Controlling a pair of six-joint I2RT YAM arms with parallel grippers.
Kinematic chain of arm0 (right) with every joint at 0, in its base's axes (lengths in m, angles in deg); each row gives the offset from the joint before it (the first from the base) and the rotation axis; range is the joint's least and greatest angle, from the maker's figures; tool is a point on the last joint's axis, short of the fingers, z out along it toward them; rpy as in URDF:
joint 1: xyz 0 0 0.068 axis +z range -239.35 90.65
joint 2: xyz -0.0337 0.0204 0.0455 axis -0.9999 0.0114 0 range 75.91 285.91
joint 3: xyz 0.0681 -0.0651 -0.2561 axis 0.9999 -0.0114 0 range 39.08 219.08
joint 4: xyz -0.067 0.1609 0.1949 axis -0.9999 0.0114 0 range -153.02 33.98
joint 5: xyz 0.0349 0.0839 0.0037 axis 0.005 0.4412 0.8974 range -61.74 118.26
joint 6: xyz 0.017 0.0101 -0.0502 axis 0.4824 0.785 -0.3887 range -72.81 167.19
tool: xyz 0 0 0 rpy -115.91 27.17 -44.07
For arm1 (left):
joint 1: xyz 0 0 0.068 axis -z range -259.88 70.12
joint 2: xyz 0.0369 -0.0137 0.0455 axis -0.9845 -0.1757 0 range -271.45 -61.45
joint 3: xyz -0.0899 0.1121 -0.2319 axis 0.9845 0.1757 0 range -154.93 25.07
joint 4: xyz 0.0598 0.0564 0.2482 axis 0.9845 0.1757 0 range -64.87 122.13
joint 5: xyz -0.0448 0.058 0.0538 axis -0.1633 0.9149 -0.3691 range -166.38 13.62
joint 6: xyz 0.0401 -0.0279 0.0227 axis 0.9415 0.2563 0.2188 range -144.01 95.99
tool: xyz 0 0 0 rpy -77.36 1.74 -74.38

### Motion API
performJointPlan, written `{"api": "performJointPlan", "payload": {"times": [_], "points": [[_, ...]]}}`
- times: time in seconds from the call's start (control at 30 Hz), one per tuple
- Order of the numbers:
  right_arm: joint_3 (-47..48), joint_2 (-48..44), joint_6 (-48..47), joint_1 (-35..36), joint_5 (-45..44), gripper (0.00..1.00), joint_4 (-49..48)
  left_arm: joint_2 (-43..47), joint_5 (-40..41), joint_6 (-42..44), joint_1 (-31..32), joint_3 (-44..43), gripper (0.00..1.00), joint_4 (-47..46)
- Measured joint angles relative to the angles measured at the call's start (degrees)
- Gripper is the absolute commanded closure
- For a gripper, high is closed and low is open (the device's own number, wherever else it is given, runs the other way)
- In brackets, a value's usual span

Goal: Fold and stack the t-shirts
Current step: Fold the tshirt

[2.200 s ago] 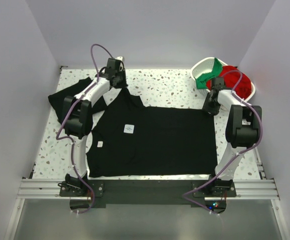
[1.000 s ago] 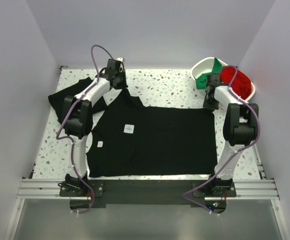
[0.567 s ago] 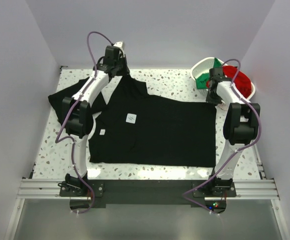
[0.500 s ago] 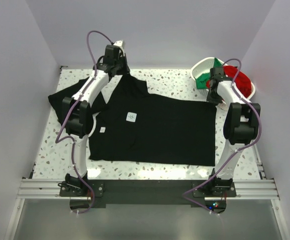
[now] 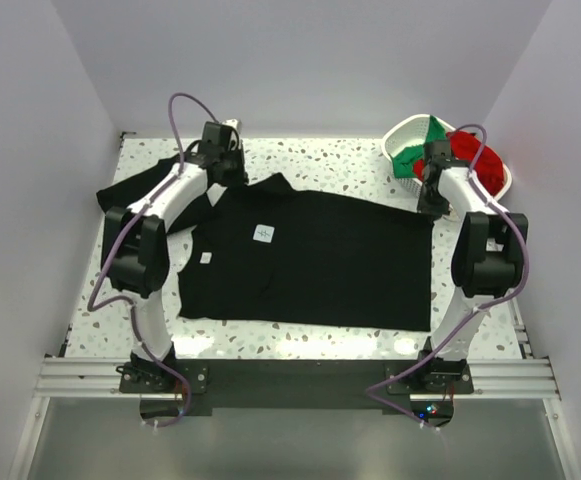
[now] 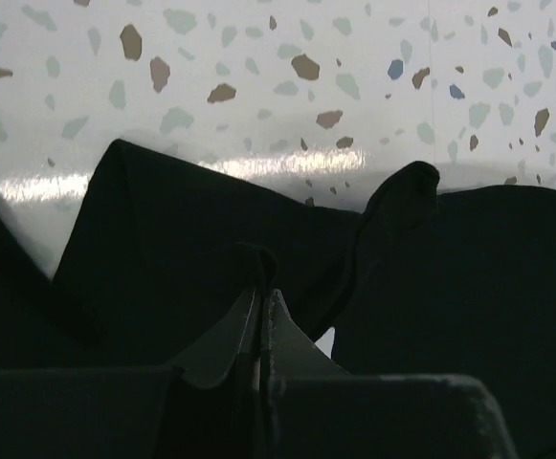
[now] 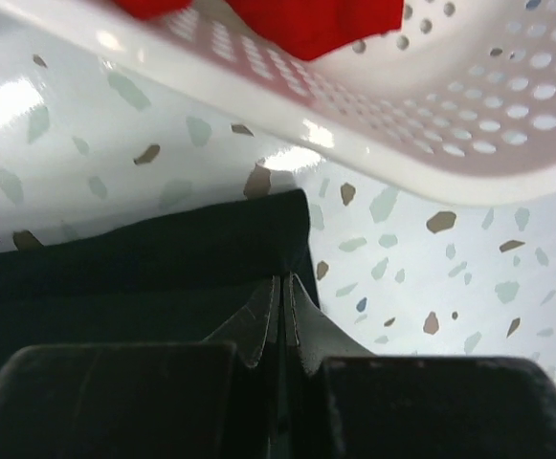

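A black t-shirt (image 5: 320, 265) with a small white neck label (image 5: 263, 233) lies spread across the speckled table. My left gripper (image 5: 227, 172) is shut on its far left edge; the wrist view shows the jaws pinching a fold of black cloth (image 6: 258, 273). My right gripper (image 5: 433, 203) is shut on the shirt's far right corner (image 7: 287, 249), right beside the basket. A second black t-shirt (image 5: 130, 190) lies crumpled at the far left, partly under my left arm. A red t-shirt (image 5: 470, 160) and a green t-shirt (image 5: 415, 150) lie in the basket.
The white lattice basket (image 5: 500, 185) stands at the far right corner; its rim (image 7: 373, 124) hangs just above my right gripper. Grey walls close in on three sides. A metal rail (image 5: 290, 375) runs along the near edge.
Both grippers lifted the shirt's far edge and carried it away from the rail. The shirt now lies farther back. My left gripper came back toward the rail and left.
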State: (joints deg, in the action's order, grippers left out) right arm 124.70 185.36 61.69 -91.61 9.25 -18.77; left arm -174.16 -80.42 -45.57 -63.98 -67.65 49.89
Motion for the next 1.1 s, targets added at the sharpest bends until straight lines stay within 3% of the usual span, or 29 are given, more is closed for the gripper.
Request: {"api": "performJointPlan", "payload": {"times": [0.3, 0.73, 1.1], "points": [[-6.1, -5.2, 0.3, 0.0, -1.6, 1.0, 1.5, 18.6, 0.9, -2.4, 0.0, 17.4, 1.0, 0.2], [-15.8, -10.6, 2.4, 0.0, -2.6, 1.0, 2.6, 38.4, 0.9, -6.9, 0.5, 37.0, 1.0, 3.4], [-20.1, -11.9, 3.4, 0.0, -2.8, 1.0, 2.8, 44.4, -0.6, -9.4, 1.2, 45.4, 1.0, 5.0]]}}
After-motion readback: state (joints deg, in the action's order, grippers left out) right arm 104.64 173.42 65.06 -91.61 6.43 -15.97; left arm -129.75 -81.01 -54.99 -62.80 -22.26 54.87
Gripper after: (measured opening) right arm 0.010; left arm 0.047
